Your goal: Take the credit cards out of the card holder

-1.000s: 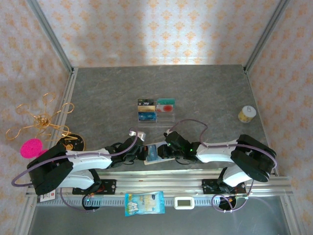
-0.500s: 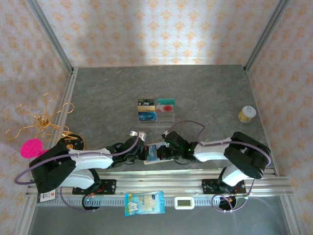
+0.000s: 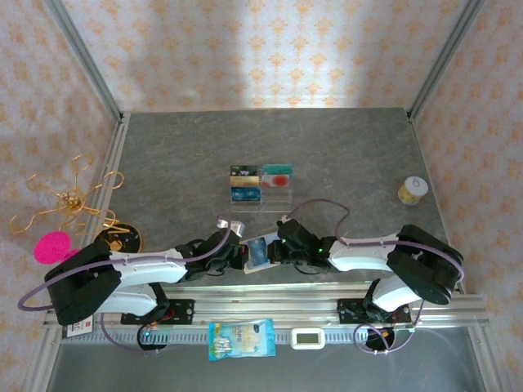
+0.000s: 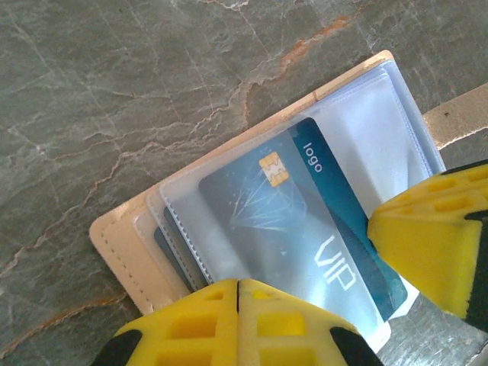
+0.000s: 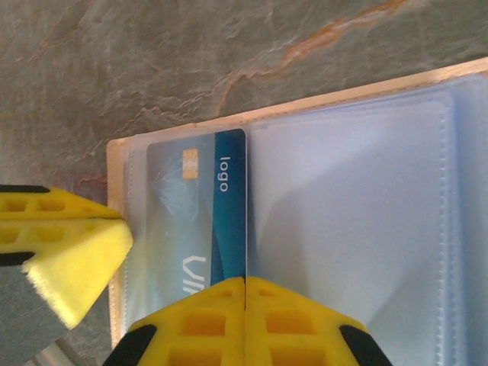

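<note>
**A:** While both arms lie low, where's the wallet (image 3: 258, 255)?

**B:** Near edge of the table (image 3: 343, 147), about the middle. It's open flat with the clear pockets up. The left gripper (image 3: 235, 254) is at its left end and the right gripper (image 3: 276, 250) at its right end.

**A:** Left gripper state?

**B:** Pads pressed together, no gap. On the left wrist view the tips sit at the wallet's edge, over the stacked clear sleeves. Can't tell if a sleeve is pinched between them.

**A:** Right one?

**B:** Pads also closed tight. On the right wrist view the long edge of the blue card (image 5: 194, 221) runs straight into the seam between them. Whether card or pocket film is caught there, can't tell.

**A:** Card details?

**B:** Blue with a gold chip, and "logo" and "VIP" printed on it. It's lying under the clear pocket film. On the left wrist view another dark card edge peeks from a lower sleeve.

**A:** Other cards?

**B:** Several stand in a clear rack (image 3: 260, 186), far of the wallet and apart from it.

**A:** Anything else?

**B:** Small jar (image 3: 413, 191) at the right, well apart.
</note>
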